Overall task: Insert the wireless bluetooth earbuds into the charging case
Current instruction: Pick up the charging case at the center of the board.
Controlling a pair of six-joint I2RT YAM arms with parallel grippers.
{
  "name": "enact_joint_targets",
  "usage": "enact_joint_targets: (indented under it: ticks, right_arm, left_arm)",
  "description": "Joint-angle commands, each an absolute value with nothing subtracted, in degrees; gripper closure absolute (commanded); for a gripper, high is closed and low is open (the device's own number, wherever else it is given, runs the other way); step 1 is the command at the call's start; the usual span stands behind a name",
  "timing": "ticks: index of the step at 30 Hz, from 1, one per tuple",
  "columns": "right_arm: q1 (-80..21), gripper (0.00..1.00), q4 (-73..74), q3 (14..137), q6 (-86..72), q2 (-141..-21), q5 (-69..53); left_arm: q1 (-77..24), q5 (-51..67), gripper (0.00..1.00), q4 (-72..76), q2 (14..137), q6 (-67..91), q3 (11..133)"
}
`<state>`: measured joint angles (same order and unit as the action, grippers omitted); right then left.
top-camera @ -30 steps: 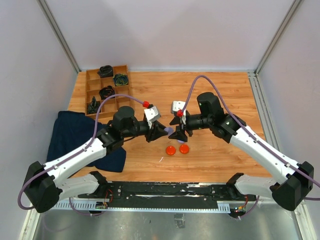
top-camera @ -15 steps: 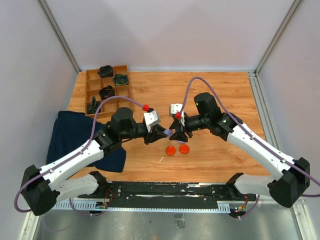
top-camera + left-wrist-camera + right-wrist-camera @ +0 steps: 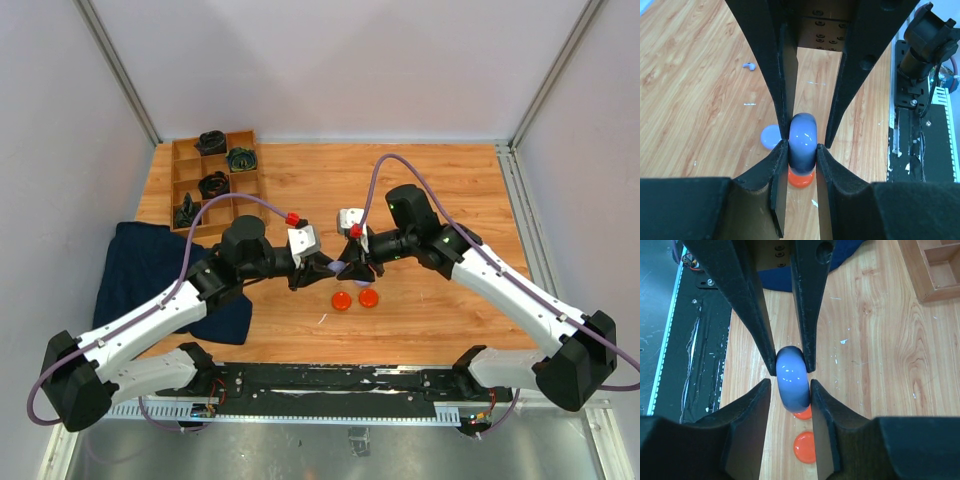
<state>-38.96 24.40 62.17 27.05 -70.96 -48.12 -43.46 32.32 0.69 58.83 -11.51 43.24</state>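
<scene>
Claws of the left arm clamp one lavender case, the right arm's closing around it.

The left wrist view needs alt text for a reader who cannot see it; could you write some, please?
A rounded lavender-blue case is pinched by the left gripper, with the right gripper's black fingers closing around it, above the wooden table. An orange-red disc, a lavender disc and a tiny lavender earbud lie below.

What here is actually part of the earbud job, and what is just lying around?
In the job:
- lavender case, clamped by the left gripper
- right gripper, fingers around the same case
- lavender earbud, loose on the table

Lying about:
- orange discs
- lavender disc
- wooden tray with black coiled bundles
- blue cloth
</scene>
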Motion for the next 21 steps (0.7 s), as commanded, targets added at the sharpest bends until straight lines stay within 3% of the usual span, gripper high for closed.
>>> enact_joint_targets:
  ticks: [1, 7, 11, 17, 21]
  right_arm:
    - [-38.02, 0.64, 25.07, 63.79, 28.04, -70.75, -50.6]
    - [-37.76, 0.76, 25.38, 63.73, 28.17, -70.75, -50.8]
    - [-37.17, 0.86, 25.34, 63.55, 27.89, -70.01, -51.08]
    - [-36.52, 0.87, 25.27, 63.11, 26.38, -68.04, -50.6]
    - [-35.98, 0.87, 24.61, 62.37, 24.58, -66.8, -50.63]
  left_arm:
    - [-44.21, 33.3, 0.78, 1.23, 58.97, -12.6, 43.39]
    - [-44.3, 32.64, 0.76, 1.06, 58.77, -12.89, 43.18]
    - [-44.3, 30.96, 0.68, 1.12, 58.41, -12.78, 42.69]
    - [-44.3, 28.18, 0.46, 7.26, 56.14, -8.64, 38.15]
    - [-44.3, 27.56, 0.41, 15.54, 53.98, -5.22, 33.73]
